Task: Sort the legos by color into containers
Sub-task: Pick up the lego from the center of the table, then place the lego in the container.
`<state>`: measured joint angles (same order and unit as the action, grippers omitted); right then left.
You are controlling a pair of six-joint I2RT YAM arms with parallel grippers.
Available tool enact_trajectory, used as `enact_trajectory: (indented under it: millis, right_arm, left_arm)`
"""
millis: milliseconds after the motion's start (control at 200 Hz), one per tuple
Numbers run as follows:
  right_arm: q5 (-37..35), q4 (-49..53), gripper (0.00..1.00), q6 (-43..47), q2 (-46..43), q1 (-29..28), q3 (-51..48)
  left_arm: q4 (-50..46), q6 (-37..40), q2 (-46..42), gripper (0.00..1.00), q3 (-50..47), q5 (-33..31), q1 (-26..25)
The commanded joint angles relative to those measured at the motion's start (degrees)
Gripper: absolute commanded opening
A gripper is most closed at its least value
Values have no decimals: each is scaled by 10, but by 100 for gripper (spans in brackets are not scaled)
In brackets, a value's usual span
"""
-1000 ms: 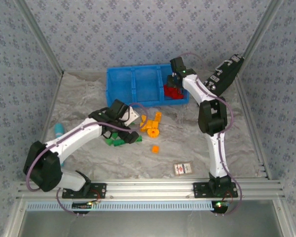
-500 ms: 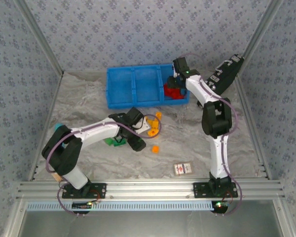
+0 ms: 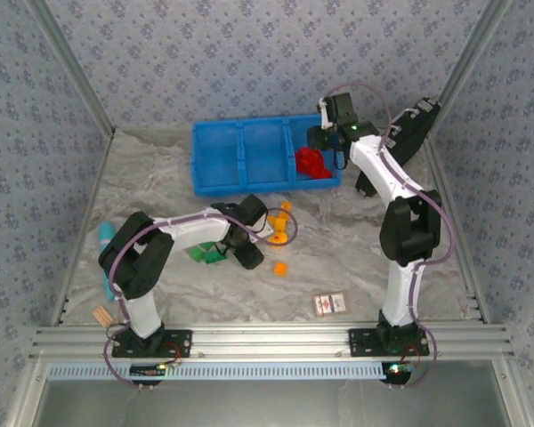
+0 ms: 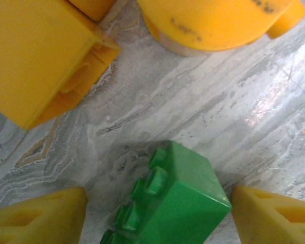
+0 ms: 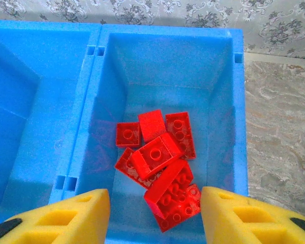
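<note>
The reds look done: a heap of red bricks (image 5: 160, 162) lies in the right-hand compartment of the blue tray (image 5: 94, 101), and the right gripper (image 5: 152, 218) hangs just above that compartment with its jaws apart and nothing between them. The step in hand seems to be the greens. The left gripper (image 4: 157, 218) is down at the table (image 4: 193, 112) among the loose pieces, its yellow fingers (image 4: 40, 218) standing apart on either side of a green brick (image 4: 173, 203). The brick lies tilted on its side with its studs pointing left; its right corner is very near one finger, while a clear gap shows on the other side, so it is straddled but not yet clamped. Orange bricks (image 4: 35, 56) and a round orange piece (image 4: 218, 20) lie just beyond it, close but not touching. From above, the remaining green bricks (image 3: 209, 253) sit beside the left gripper (image 3: 246, 253), and the tray (image 3: 196, 160) is well away towards the back. The next move probably calls for closing squarely on the green brick, without nudging the orange ones, then lifting it and carrying it to one of the other two compartments.
</note>
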<state>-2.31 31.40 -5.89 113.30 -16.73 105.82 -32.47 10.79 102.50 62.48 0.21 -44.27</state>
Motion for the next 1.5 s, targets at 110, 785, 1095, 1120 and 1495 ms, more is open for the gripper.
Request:
enact_trajectory:
  millis: [110,785,1095,1120,1495]
  right_arm:
    - [-21,-26,51,8,-74,4,-70]
    - [-49,-85,51,-51,-349,3,-370]
    - [-56,-63,52,-81,-384,-39,-461]
    - [-58,-60,52,-84,-384,-44,-465]
    - [-92,-108,53,-113,-411,-112,-527]
  left_arm:
    - [-22,-23,25,58,10,13,-2]
    - [-22,-92,-41,28,92,26,73]
    - [-20,-117,1,30,266,-11,172]
    - [-22,-119,9,30,279,-17,180]
    - [-26,-181,144,30,398,31,271]
